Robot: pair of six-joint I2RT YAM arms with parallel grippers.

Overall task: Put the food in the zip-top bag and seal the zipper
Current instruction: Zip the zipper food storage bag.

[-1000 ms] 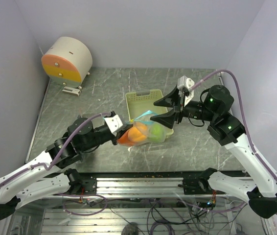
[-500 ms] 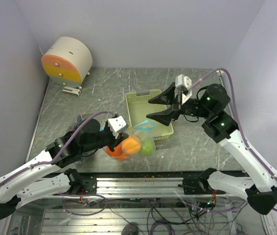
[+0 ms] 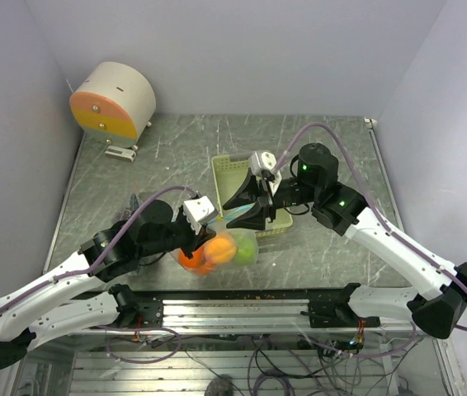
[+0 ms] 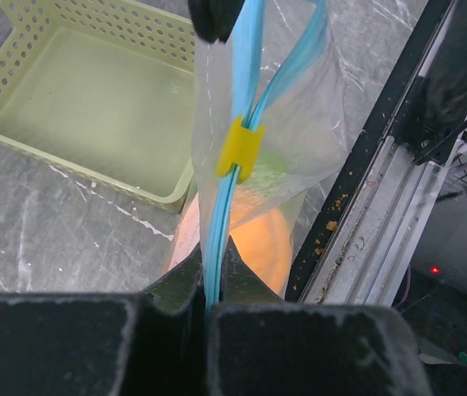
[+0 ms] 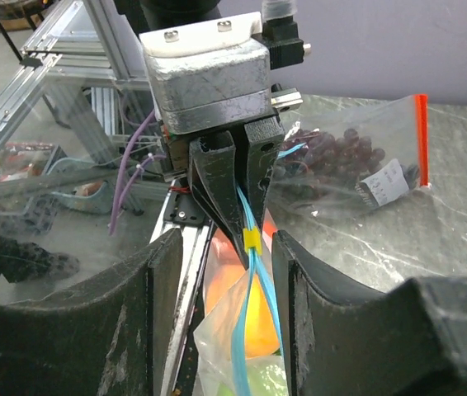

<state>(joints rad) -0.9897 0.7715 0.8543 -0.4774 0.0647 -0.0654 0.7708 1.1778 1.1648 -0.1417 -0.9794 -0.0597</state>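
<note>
My left gripper (image 3: 194,239) is shut on the teal zipper (image 4: 232,99) of the clear zip-top bag (image 3: 227,247), which hangs just above the table's near edge. The bag holds the food: orange fruits (image 3: 217,250) and a green piece (image 3: 247,247). A yellow slider (image 4: 239,148) sits on the zipper, just past my left fingertips (image 4: 242,276). My right gripper (image 3: 235,216) is open, its fingers on either side of the zipper by the slider (image 5: 252,240), not touching it. The purple grapes (image 5: 332,153) lie in a second clear bag with a red strip, on the table behind my left gripper (image 5: 235,177).
The pale yellow-green basket (image 3: 232,169) stands empty just behind the held bag and shows in the left wrist view (image 4: 93,107). A round cream, orange and yellow drum (image 3: 114,99) is at the far left. The metal rail (image 4: 374,206) runs along the near edge.
My left gripper has carried the bag left and towards the near edge. My right arm has swung left and down, bringing its open jaws around the bag's zipper.
</note>
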